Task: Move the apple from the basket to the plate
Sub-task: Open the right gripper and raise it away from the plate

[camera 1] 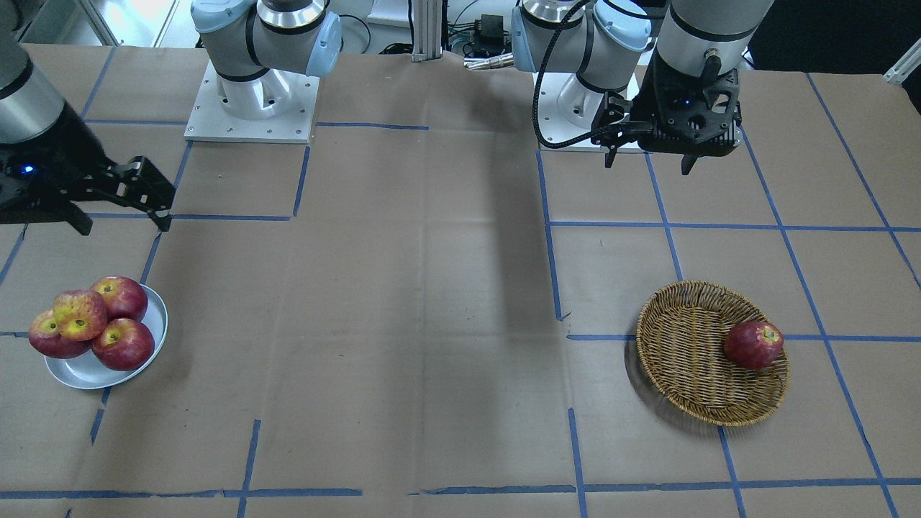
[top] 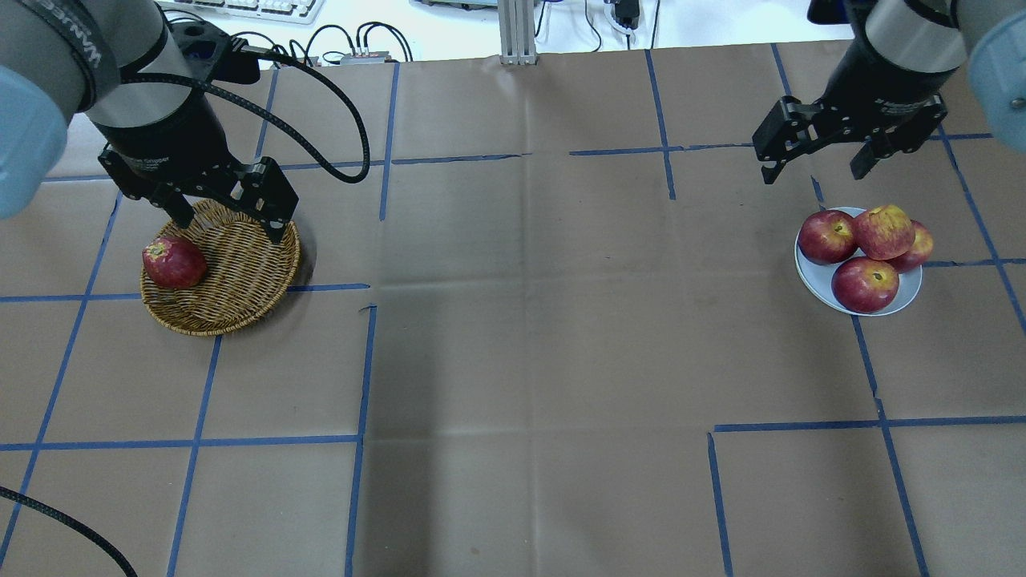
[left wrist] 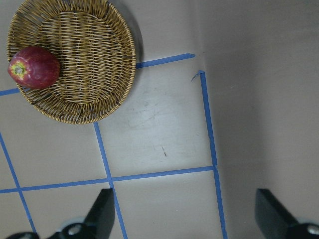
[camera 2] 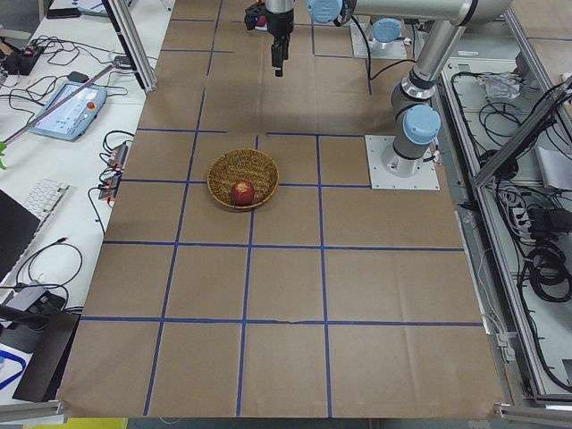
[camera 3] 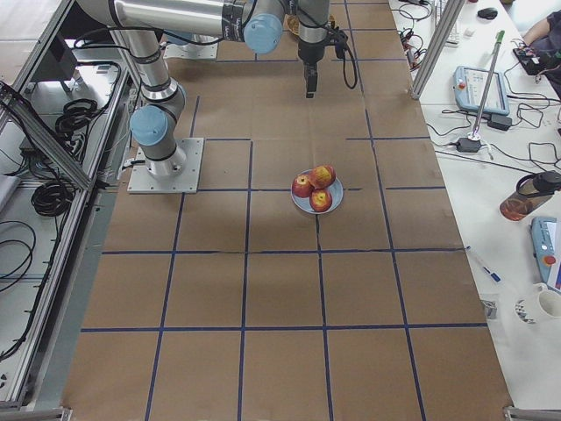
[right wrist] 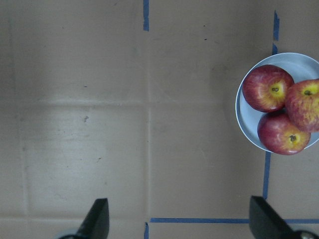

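Plate (camera 1: 86, 370) heaped with four apples (camera 1: 80, 316)

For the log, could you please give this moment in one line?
apple: on plate, atop three red apples | basket: one red apple | left gripper: open | right gripper: open

On my left, the round tan-brown wicker basket (top: 240, 276) is showing a rough, ribbed weave. On my right, the round white-grey plate (top: 910, 290) is gleaming smooth and glossy, and the red apple streaked with yellow-orange (top: 883, 231) is shining faintly, waxy-skinned. The brown paper table cover (top: 529, 320) is lying matt and creased under smooth blue tape lines (top: 196, 442). My left gripper (top: 231, 228) and right gripper (top: 813, 175) are looking like matt black plastic.
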Controlling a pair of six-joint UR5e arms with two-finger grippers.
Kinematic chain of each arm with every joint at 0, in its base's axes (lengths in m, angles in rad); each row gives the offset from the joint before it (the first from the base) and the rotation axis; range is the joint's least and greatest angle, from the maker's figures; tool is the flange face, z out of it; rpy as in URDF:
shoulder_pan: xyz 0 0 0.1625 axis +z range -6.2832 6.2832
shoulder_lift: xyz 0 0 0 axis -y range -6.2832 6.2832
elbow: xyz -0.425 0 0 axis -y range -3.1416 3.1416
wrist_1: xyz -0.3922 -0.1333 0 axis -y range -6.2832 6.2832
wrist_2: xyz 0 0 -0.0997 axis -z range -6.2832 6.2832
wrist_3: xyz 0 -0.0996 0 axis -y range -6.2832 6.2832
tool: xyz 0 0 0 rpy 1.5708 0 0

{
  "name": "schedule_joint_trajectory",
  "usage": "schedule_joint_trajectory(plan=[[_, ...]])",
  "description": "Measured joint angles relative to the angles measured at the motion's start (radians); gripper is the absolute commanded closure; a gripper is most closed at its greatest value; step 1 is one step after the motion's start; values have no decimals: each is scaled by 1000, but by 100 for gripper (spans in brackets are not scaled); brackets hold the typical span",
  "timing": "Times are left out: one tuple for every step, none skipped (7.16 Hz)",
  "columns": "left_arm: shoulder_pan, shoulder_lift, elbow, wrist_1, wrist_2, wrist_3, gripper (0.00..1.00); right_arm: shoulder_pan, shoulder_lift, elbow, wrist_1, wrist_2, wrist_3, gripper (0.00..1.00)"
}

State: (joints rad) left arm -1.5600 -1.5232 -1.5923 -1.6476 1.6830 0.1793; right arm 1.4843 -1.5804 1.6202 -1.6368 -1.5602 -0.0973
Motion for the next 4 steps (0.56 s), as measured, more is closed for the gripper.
schedule_joint_trajectory(plan=[[0, 0, 0, 0, 0, 0, 1, 44, -8, 0, 5, -10, 51, 0], [0, 0, 0, 0, 0, 0, 1, 69, -13, 2, 7, -15, 82, 0], [0, 0, 0, 0, 0, 0, 1, 79, -16, 3, 7, -16, 98, 0], [0, 0, 0, 0, 0, 0, 1, 83, -19, 3, 8, -16, 106, 0]])
